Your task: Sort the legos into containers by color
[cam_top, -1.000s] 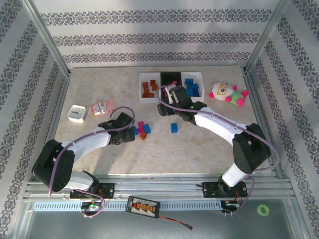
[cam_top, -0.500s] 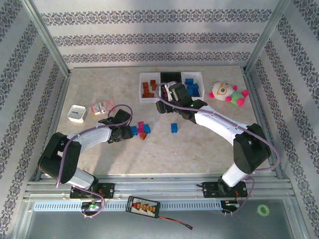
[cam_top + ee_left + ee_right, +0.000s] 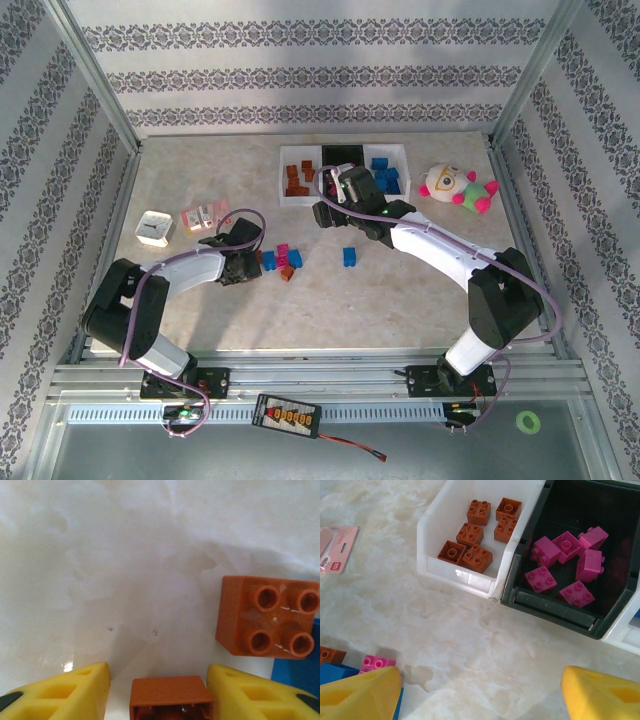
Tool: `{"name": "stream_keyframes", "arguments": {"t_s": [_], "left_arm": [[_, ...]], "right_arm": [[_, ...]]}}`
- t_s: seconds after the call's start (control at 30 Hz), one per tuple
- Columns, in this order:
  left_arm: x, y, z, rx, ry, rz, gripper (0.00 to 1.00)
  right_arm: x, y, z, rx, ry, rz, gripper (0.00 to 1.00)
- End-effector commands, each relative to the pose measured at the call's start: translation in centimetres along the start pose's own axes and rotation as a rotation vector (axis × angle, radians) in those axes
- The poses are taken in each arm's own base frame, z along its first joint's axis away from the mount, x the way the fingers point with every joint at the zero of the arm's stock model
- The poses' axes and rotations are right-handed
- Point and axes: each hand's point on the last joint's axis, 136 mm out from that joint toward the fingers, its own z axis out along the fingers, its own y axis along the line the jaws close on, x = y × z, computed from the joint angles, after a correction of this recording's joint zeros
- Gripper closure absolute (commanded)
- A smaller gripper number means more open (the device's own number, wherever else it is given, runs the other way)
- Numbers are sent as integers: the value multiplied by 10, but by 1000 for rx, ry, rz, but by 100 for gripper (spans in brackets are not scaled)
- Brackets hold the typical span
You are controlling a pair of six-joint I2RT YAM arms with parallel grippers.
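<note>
Left claw stands spread around a brown-orange lego at the bottom middle of its wrist frame, with bench showing between the brick and the finger on the frame's left. A second brown brick lies right of centre. Right claw gapes wide and empty below the white bin of brown bricks and the black bin of magenta bricks

left gripper narrowed around a brown-orange brick, a gap left on one side, left arm's elbow swung inward and forward
</note>
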Motion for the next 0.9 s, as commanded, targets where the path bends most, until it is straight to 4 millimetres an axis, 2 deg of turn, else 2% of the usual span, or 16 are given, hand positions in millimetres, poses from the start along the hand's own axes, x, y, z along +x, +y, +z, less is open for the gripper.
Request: {"name": "stream_keyframes", "arguments": {"t_s": [0.0,0.1,0.23,0.33,0.5,0.67,0.87], "left_arm": [[9,10,-2,-9,25,-27,58],[6,9,-6,-10,18,-27,68],[-8,1,-21,17,-19,-19,71],[-24,-14,-35,71,-66,18,75],[-64,-43,-64,122,-150,90,76],[-110,-80,-87,190,-254,125,76],[-161,-127,-94,242,-328,173,76]], "right_arm": [[-2,6,0,-17,-5,3,16],[-4,9,-2,-26,-9,6,17],[-8,11,-8,-42,-24,16,16],[-10,11,-16,-48,-44,34,16],[-9,13,-25,-78,-66,75,16],[-10,14,-34,-96,-83,83,16],[-10,8,-41,-87,-97,88,16]]}}
